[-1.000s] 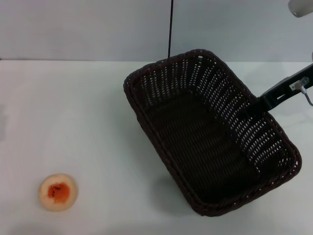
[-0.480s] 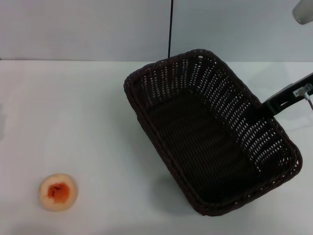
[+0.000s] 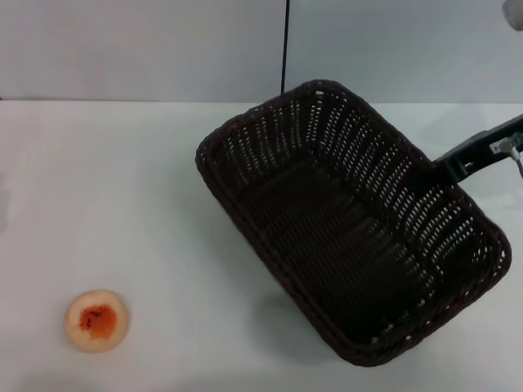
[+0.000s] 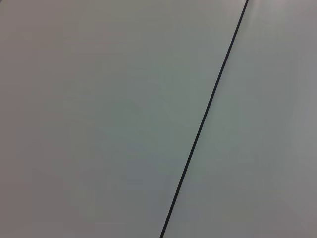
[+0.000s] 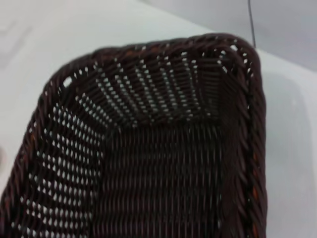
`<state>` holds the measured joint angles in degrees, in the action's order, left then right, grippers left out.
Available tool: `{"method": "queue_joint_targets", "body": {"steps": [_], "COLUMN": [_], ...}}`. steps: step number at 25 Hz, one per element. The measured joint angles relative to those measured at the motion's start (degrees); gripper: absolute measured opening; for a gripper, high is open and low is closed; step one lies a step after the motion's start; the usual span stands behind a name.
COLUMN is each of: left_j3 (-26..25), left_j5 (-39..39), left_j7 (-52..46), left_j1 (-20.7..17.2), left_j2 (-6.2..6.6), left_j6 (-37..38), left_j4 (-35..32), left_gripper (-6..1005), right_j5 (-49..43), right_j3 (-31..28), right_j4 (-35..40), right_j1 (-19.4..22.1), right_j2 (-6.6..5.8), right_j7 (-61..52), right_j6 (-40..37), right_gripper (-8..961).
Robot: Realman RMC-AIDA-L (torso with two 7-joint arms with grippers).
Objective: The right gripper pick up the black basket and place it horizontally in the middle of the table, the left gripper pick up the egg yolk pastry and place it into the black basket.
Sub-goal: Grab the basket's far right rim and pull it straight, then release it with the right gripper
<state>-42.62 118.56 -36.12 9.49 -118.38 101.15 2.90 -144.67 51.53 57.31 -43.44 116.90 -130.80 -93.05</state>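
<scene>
The black basket (image 3: 343, 229) stands diagonally on the right half of the white table (image 3: 122, 188), its shadow on the table below its near edge. My right gripper (image 3: 433, 172) reaches in from the right and holds the basket's far-right rim; its fingertips are hidden by the weave. The right wrist view looks down into the basket (image 5: 163, 163), which is empty. The egg yolk pastry (image 3: 97, 321) lies alone at the table's front left, far from the basket. My left gripper is out of view.
A grey wall with a thin dark vertical seam (image 3: 284, 49) stands behind the table. The left wrist view shows only that wall and seam (image 4: 208, 114).
The basket has turned slightly. The pastry has not moved.
</scene>
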Motion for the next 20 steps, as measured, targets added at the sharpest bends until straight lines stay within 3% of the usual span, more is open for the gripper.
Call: {"method": "queue_joint_targets", "body": {"steps": [16, 20], "left_j3": [-0.78, -0.79], "left_j5": [0.00, 0.00], "left_j7": [0.00, -0.02], "left_j1": [0.19, 0.26], "left_j2": [0.00, 0.00], "left_j6": [-0.27, -0.27], "left_j4": [0.10, 0.19], "left_gripper": [643, 645], "right_j5": [14.09, 17.32], "right_j3": [-0.12, -0.12], "right_j4": [1.56, 1.33], "right_j1": [3.17, 3.13], "right_j2": [-0.15, -1.13], "right_j7": [10.81, 12.84], "right_j6": [1.30, 1.21], "right_gripper": [196, 196]}}
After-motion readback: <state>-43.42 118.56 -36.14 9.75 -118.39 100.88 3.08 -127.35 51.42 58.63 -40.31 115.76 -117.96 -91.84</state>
